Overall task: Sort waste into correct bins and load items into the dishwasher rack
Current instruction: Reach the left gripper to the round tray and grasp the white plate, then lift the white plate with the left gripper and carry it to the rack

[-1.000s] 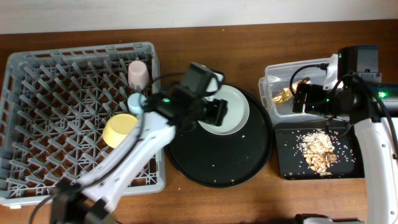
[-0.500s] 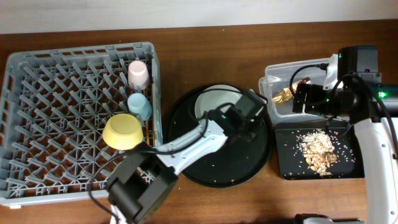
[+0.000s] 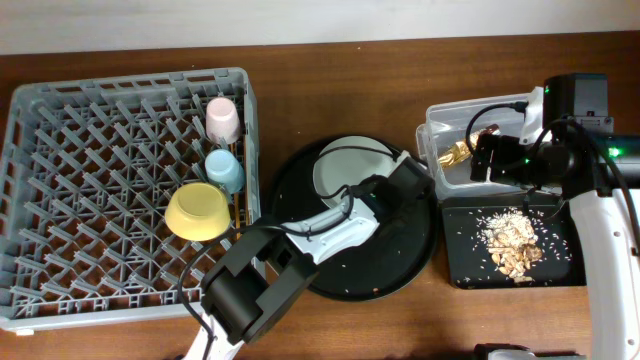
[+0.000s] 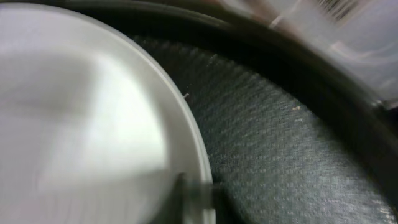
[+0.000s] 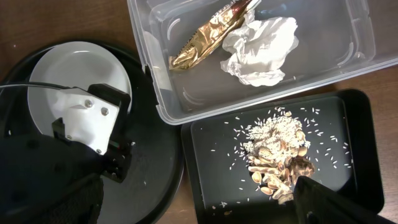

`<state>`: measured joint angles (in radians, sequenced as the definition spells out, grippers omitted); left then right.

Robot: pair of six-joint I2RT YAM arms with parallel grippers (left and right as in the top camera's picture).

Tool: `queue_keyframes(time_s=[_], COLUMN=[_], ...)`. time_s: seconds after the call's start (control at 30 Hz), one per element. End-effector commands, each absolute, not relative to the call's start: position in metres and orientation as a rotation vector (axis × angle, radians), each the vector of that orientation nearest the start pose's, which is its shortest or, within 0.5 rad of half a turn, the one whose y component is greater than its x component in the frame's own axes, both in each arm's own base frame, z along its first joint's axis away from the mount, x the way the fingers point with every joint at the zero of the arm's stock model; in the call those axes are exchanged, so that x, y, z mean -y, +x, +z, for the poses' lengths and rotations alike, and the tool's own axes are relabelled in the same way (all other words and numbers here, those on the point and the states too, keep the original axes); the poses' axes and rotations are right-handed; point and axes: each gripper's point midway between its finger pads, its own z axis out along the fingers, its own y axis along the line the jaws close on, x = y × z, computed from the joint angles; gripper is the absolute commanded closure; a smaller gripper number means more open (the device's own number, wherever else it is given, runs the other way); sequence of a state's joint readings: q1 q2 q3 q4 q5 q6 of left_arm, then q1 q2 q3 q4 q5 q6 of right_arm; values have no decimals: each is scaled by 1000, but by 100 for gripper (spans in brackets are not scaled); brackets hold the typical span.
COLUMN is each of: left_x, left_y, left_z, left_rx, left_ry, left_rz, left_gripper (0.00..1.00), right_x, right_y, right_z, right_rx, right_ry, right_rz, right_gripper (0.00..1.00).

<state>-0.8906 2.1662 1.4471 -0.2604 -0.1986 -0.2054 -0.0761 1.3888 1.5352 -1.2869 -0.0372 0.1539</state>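
A pale plate (image 3: 350,168) (image 4: 81,124) lies at the back of the round black tray (image 3: 350,270). My left gripper (image 3: 398,186) (image 4: 198,194) is shut on the plate's right rim. In the grey dishwasher rack (image 3: 90,180) sit a pink cup (image 3: 221,118), a blue cup (image 3: 226,171) and a yellow bowl (image 3: 200,211), with thin chopsticks (image 3: 238,206) beside the bowl. The clear tub (image 5: 155,93) holds a gold wrapper (image 5: 208,34) and a white napkin (image 5: 261,43). Food scraps (image 5: 277,155) lie in the small black tray (image 5: 211,168). My right gripper (image 5: 199,208) hangs open above both bins.
The round black tray's rim (image 5: 177,174) almost touches the small black tray. Loose rice grains are scattered over the small tray's floor (image 3: 560,270). Brown tabletop (image 3: 330,80) shows behind the tray and between rack and tub.
My left arm came down from above the round tray to the plate's right edge, and its jaws closed on the rim. The right arm has not moved.
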Motion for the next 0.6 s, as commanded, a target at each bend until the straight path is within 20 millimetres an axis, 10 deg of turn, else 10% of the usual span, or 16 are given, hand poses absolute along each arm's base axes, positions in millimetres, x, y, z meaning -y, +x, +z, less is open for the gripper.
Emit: queue_keyframes(time_s=[0.0,0.13,0.27,0.43,0.57], left_x=[380,384,368,300,231], left_y=[350,356,367,362,354], left_z=[-6,47,166,316,372], left_rx=[-2464,-2393,-2234,-2027,-1963], left_ry=[804,763,638,467,367], left_rz=[-151,-207,-291,-451,-538], left_gripper=[100,100,100,100,100], right_x=[21,21,21,21,21], right_y=[307,307,307,307,307], right_z=[245,245,245,245,245], right_rx=[-2695,-2695,-2695,-2695,-2695], right_ry=[312,312,312,312,312], right_rz=[51,51,51,51,51], right_gripper=[1,1,1,1,1])
